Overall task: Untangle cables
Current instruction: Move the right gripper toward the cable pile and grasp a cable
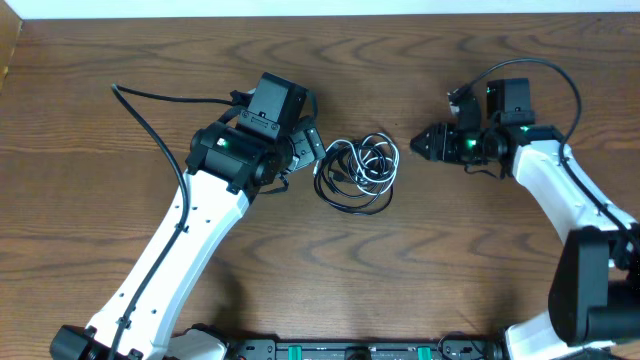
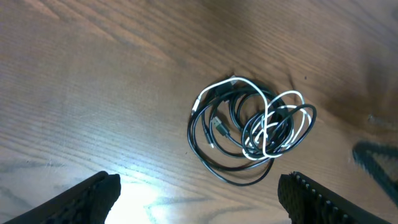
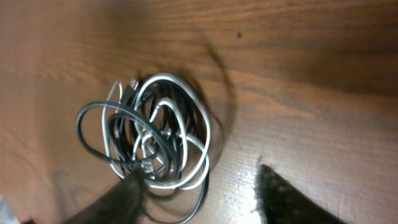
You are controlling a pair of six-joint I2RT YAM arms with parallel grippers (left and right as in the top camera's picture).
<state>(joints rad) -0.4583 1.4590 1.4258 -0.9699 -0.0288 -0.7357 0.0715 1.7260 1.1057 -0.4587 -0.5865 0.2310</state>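
The cables (image 1: 359, 172) lie in one tangled coil at the middle of the wooden table, black loops wound together with a white cord (image 2: 290, 93). The same coil (image 2: 249, 127) lies ahead of my left gripper (image 2: 199, 193), which is open, its fingers wide apart and clear of the coil. From overhead that gripper (image 1: 303, 158) sits just left of the coil. My right gripper (image 1: 419, 143) is to the coil's right. In its wrist view the right gripper (image 3: 199, 186) looks blurred, jaws apart, one fingertip (image 3: 124, 193) over the edge of the coil (image 3: 152, 130). Nothing is held.
A thick black arm cable (image 1: 150, 105) runs across the table at the left, and another (image 1: 555, 70) arcs over the right arm. The table's far edge (image 1: 320, 14) runs along the top. Bare wood surrounds the coil.
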